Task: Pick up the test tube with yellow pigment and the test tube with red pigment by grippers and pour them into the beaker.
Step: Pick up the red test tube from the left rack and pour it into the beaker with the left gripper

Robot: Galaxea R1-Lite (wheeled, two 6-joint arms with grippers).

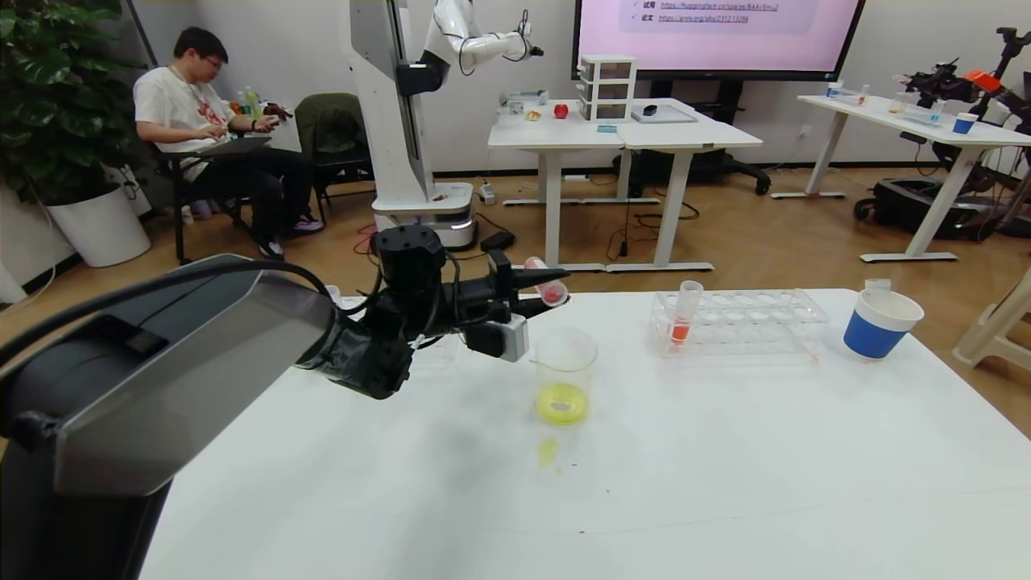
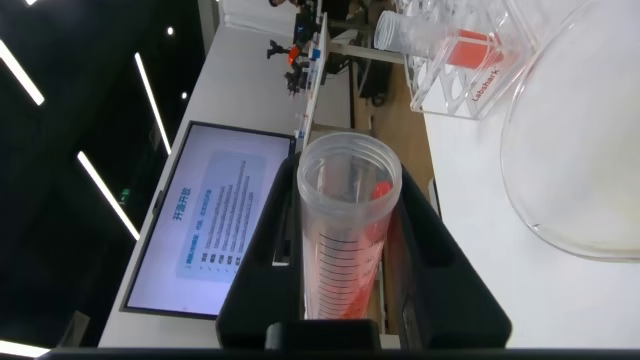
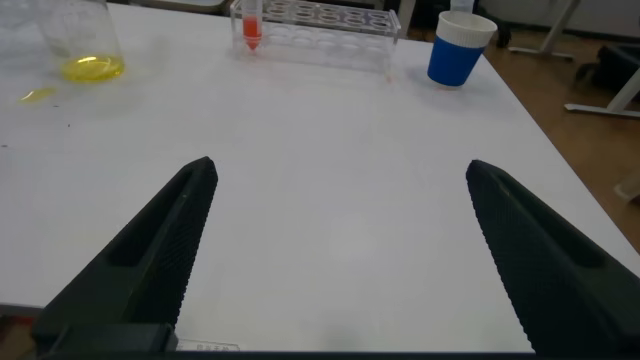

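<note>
My left gripper (image 1: 551,292) is shut on a clear test tube with red liquid (image 1: 541,278), held nearly level with its mouth over the far rim of the beaker (image 1: 564,370). In the left wrist view the tube (image 2: 345,230) sits between the black fingers (image 2: 445,270), red liquid lying along its side. The beaker holds a little yellow liquid. A second tube with orange-red liquid (image 1: 683,316) stands in the clear rack (image 1: 749,322). No tube with yellow liquid shows. My right gripper (image 3: 340,200) is open and empty above the bare table.
A blue-and-white paper cup (image 1: 879,324) stands right of the rack. A small yellow spill (image 1: 547,451) lies on the white table (image 1: 725,451) in front of the beaker. Other desks, a robot and a seated person are far behind.
</note>
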